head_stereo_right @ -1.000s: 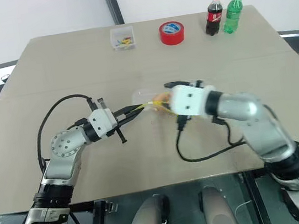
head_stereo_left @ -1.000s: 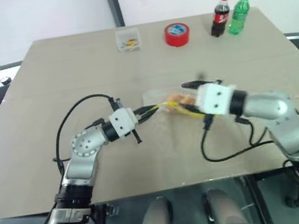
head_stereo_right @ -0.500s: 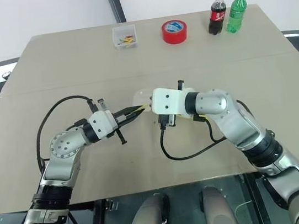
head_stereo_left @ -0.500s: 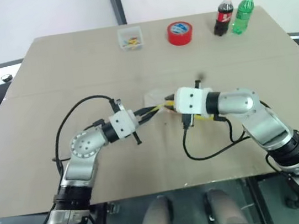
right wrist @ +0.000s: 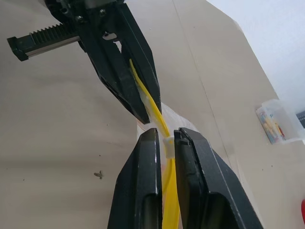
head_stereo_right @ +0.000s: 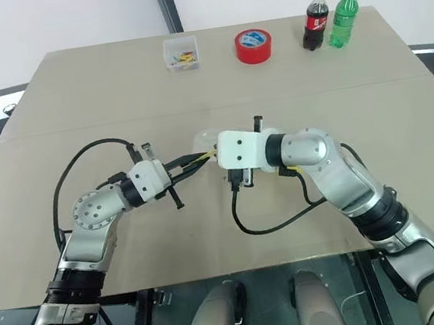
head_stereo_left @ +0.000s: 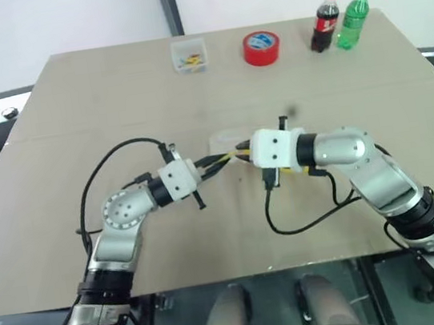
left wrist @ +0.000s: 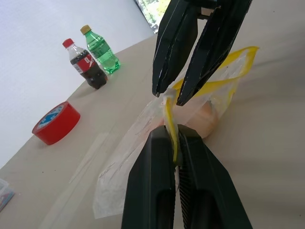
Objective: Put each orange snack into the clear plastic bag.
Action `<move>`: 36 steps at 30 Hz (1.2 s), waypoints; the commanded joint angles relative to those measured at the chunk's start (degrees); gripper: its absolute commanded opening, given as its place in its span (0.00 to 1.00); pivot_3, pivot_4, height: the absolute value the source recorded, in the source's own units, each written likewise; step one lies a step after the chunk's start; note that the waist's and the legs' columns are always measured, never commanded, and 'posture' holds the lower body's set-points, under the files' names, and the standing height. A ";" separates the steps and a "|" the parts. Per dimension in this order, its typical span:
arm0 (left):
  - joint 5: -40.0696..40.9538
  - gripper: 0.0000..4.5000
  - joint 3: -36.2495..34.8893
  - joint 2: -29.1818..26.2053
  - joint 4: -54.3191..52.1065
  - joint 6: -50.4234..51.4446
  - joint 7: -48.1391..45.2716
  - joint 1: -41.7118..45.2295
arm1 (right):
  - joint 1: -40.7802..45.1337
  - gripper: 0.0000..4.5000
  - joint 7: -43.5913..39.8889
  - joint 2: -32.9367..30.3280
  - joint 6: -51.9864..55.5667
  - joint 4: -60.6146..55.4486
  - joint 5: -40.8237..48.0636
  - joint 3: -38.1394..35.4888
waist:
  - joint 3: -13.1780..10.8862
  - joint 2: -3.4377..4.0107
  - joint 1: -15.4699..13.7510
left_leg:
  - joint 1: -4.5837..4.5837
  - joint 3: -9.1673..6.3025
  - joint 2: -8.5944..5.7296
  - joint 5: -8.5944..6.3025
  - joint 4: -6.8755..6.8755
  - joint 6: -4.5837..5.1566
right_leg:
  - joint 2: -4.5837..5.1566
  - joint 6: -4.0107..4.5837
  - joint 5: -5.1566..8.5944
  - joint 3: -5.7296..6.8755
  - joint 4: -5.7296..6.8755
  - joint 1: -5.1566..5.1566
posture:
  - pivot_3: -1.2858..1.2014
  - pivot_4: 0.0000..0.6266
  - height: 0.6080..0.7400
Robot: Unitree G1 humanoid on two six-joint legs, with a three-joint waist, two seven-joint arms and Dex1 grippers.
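**Right arm swung left onto the zip strip**

Left gripper (left wrist: 175,143) has jaws clenched on the clear plastic bag (left wrist: 143,138), mid-bench; right gripper's jaws are still open around the zip strip. Orange snack (left wrist: 206,118) inside. Limp, slippery film: grasp the stiffer zip edge. Tape roll (head_stereo_left: 260,47) at twelve o'clock.

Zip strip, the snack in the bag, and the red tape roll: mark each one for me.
zip strip (right wrist: 153,112), right wrist view, yellow band between both grippers' fingers.
orange snack (left wrist: 208,117), left wrist view, rounded side seen through the bag's plastic.
red tape roll (head_stereo_right: 253,46), right eye view, top face of the roll.
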State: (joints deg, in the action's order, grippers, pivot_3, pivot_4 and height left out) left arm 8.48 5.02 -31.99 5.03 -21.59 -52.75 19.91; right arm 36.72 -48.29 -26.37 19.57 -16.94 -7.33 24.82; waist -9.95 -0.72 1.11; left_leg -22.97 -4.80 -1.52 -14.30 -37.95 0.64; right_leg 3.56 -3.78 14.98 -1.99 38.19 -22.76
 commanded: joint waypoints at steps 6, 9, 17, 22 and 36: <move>-0.52 0.00 0.06 -1.20 -2.51 -3.21 -1.09 0.09 | 1.73 0.12 0.28 0.41 -2.70 0.90 -1.77 -0.24 | 0.00 0.00 0.00 | 0.00 0.00 -0.01 0.00 0.00 0.00 | 0.00 0.00 0.00 0.00 0.00 0.00 | 0.52 0.24 1.00; -0.95 0.00 0.18 -1.56 -2.15 -4.44 -1.49 -0.24 | 2.04 0.12 0.48 0.54 -3.19 1.63 -2.20 -0.59 | 0.00 0.00 0.01 | 0.00 0.00 -0.01 0.00 0.01 0.00 | 0.00 0.00 0.00 0.00 0.00 0.00 | 0.52 0.24 1.00; -0.85 0.00 0.06 -1.45 -1.76 -5.10 -1.22 0.22 | 1.81 0.12 -0.38 0.19 -4.30 2.54 -2.66 -0.60 | 0.00 0.00 -0.03 | 0.00 0.00 -0.01 0.00 0.02 0.00 | 0.00 0.00 0.00 0.00 -0.03 0.00 | 0.52 0.24 1.00; -0.69 0.00 -0.08 -1.19 -1.74 -4.84 -1.03 0.27 | 1.78 0.12 -0.62 0.46 -4.25 2.52 -2.35 -0.79 | 0.00 0.00 -0.02 | 0.00 0.00 -0.01 0.00 0.03 0.00 | 0.00 0.00 0.00 0.00 -0.03 0.00 | 0.52 0.24 1.00; 2.19 0.00 -2.28 0.67 -0.78 0.35 1.84 1.42 | -0.49 0.00 1.60 -0.56 -0.05 -0.33 -3.09 -3.64 | 0.00 0.00 -0.10 | 0.00 -0.01 0.00 0.00 0.04 0.00 | 0.00 0.00 0.00 0.00 -0.04 0.00 | 0.52 0.24 1.00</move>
State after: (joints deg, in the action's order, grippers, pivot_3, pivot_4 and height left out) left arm 8.53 4.98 -31.51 5.13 -22.66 -52.16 20.24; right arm 36.87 -48.09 -26.02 18.25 -14.58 -10.07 24.11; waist -9.95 -0.72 1.01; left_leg -22.97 -4.80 -1.53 -14.30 -37.91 0.64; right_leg 3.56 -3.78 14.98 -1.98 38.15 -22.76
